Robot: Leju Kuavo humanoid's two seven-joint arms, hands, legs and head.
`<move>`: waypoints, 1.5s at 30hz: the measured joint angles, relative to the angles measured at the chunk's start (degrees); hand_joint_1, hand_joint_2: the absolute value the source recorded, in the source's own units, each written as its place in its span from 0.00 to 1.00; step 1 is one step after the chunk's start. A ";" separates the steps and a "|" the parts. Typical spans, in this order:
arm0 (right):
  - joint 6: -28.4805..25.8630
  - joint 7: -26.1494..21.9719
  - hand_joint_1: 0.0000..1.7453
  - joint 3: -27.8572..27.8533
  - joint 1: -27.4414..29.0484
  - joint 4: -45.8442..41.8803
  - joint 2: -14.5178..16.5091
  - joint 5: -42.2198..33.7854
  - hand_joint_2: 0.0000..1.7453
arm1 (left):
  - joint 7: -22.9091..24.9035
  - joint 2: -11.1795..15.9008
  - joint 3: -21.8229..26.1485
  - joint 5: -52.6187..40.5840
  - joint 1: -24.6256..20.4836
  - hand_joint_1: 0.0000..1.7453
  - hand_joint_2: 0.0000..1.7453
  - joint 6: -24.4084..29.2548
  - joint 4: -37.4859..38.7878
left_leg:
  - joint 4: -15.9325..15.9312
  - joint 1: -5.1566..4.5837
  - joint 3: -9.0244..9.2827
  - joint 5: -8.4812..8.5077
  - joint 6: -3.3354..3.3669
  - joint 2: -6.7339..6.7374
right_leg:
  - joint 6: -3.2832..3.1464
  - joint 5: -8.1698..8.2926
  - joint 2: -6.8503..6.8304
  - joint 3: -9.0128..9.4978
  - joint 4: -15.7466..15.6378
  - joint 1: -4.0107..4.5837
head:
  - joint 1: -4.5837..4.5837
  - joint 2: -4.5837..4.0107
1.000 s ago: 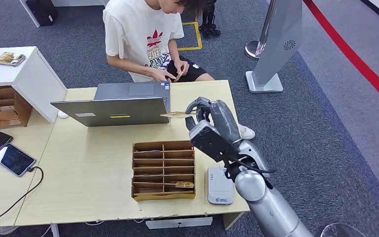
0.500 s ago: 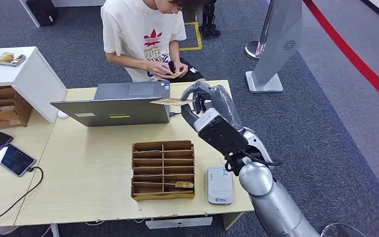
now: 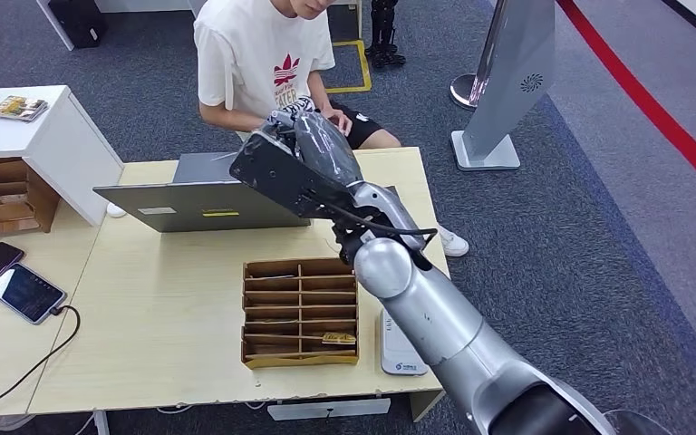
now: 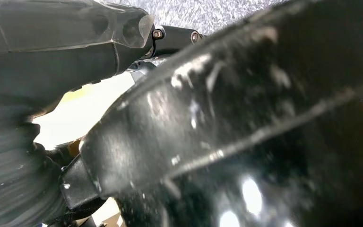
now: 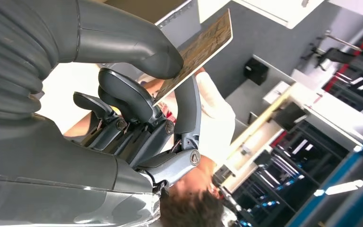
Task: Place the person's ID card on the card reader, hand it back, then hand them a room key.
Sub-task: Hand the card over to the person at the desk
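Card | pinched between thumb and fingers | right robot hand

Pale wood table on dark grey carpet. Left of the table, touching its edge: white cabinet with wooden pigeonholes. Right of the table, beyond its far corner: grey standing panel on a white base, chrome post foot just behind. Further right, crossing the carpet diagonally: red stripe. Beyond the table's far edge: yellow floor marking.
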 joint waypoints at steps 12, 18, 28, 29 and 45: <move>-1.31 2.30 1.00 0.81 -6.44 16.03 4.83 7.46 1.00 | 0.31 0.02 -0.02 -5.72 -0.33 0.00 1.00 -1.29 -0.17 | 0.00 0.00 -0.01 0.00 0.00 0.00 | 0.00 0.00 0.00 -0.01 0.00 0.00 | 0.00 0.00; -1.35 4.50 1.00 2.66 -8.53 21.35 5.90 13.86 1.00 | 0.69 0.01 -0.02 -7.56 -0.65 0.00 1.00 -1.89 -0.18 | 0.00 0.00 0.00 0.00 0.00 0.00 | 0.00 0.00 0.00 -0.01 0.00 0.00 | -0.01 0.00; -1.44 4.96 1.00 4.16 -9.30 24.34 6.09 16.21 1.00 | 0.81 -0.15 -0.02 -8.03 -0.77 0.00 1.00 -2.04 -0.18 | 0.00 0.00 -0.01 0.00 0.00 0.00 | 0.00 0.00 0.00 -0.01 0.00 0.00 | 0.00 0.00; -1.51 5.07 1.00 4.17 -9.30 24.38 6.09 16.21 1.00 | 0.81 -0.15 -0.02 -8.02 -0.77 0.00 1.00 -2.04 -0.18 | 0.00 0.00 -0.01 0.00 0.00 0.00 | 0.00 0.00 0.00 -0.01 0.00 0.00 | 0.00 0.00; 1.26 0.64 0.00 4.72 -7.35 20.38 6.14 4.42 0.00 | 0.25 -0.15 -0.02 -6.39 -0.70 0.00 1.00 -1.55 -0.18 | 0.00 0.00 -0.01 0.00 0.00 0.00 | 0.00 0.00 0.00 -0.01 0.00 0.00 | 0.00 0.00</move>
